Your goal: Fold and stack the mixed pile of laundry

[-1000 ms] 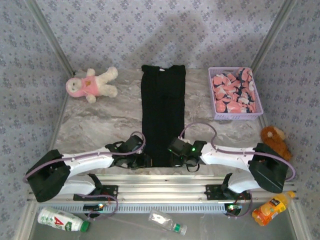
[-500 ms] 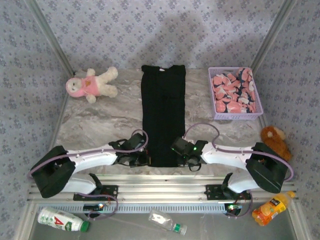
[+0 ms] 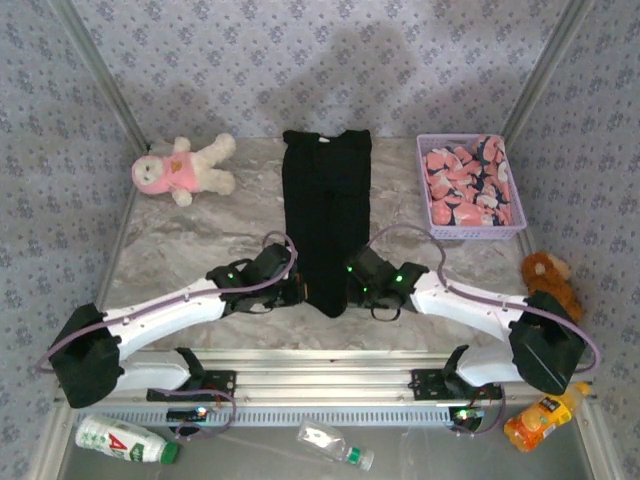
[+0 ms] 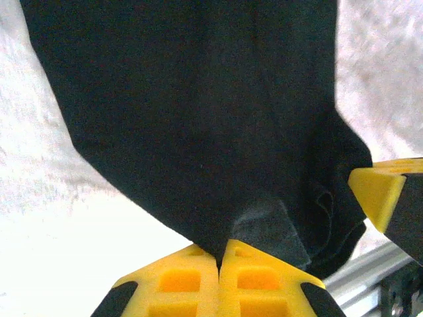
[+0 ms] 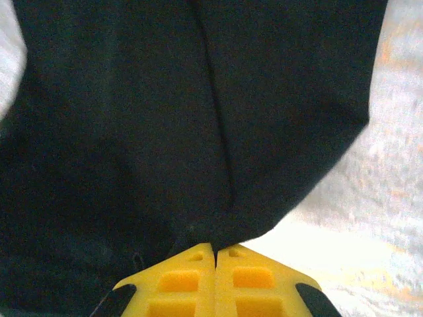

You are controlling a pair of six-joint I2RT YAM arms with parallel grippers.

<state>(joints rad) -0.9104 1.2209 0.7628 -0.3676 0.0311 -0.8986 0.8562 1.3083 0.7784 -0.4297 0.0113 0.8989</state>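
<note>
The black T-shirt (image 3: 326, 210) lies as a long narrow strip down the middle of the table, collar at the far end. My left gripper (image 3: 296, 290) is shut on its near left corner, and my right gripper (image 3: 352, 288) is shut on its near right corner. The near hem is lifted off the table and hangs to a point between them. In the left wrist view the yellow fingers (image 4: 198, 277) pinch black cloth (image 4: 198, 132). The right wrist view likewise has yellow fingers (image 5: 192, 277) closed on the black shirt (image 5: 198, 119). The pink printed garment (image 3: 468, 186) lies bunched in the basket.
A lavender mesh basket (image 3: 434, 218) stands at the back right. A pink-and-white plush toy (image 3: 183, 169) lies at the back left. A brown plush (image 3: 548, 276) sits off the table's right edge. Bottles (image 3: 120, 438) lie below the front rail.
Both grippers have shut on the shirt's near corners and moved away from the near edge, lifting the hem off the table.
</note>
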